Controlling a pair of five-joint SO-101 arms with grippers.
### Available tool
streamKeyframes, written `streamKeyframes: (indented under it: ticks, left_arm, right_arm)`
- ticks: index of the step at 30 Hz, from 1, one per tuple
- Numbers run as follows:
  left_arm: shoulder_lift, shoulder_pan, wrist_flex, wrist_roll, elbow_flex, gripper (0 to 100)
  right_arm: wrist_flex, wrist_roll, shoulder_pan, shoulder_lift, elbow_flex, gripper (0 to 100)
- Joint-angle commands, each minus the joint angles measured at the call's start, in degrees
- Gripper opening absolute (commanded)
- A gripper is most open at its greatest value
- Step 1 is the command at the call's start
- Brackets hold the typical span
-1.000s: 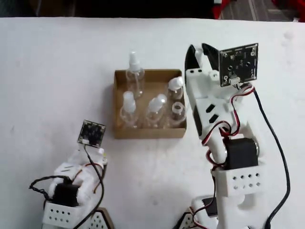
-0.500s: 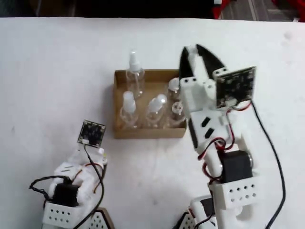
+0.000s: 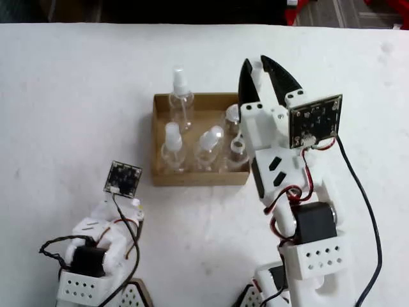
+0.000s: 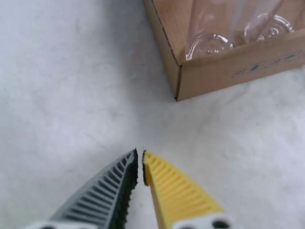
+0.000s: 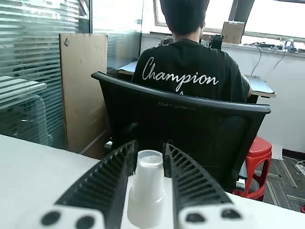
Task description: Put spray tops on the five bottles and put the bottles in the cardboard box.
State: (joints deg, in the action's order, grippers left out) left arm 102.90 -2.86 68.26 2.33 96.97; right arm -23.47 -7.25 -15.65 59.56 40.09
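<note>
Clasping spray top [image 5: 147, 186], apparently: right hand [image 5: 148, 145]

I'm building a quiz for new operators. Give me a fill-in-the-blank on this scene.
1. The white spray top is gripped by the end effector of the ____ arm.
2. On the left end effector, the fingers are ____.
3. The bottles stand in a box made of ____.
Missing words: right; shut; cardboard.
</note>
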Motion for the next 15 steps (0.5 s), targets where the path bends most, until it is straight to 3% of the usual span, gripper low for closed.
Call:
streamKeyframes:
  ticks: [1, 15]
  left_arm:
    - [0.4, 0.13, 0.35, 0.7, 0.09, 2]
    - [0.4, 0.13, 0.35, 0.7, 0.09, 2]
  right_arm:
    - [1.36, -0.79, 0.84, 0.04, -0.7, 1.5]
    - [1.01, -0.35, 0.66, -3.3, 5.63, 1.5]
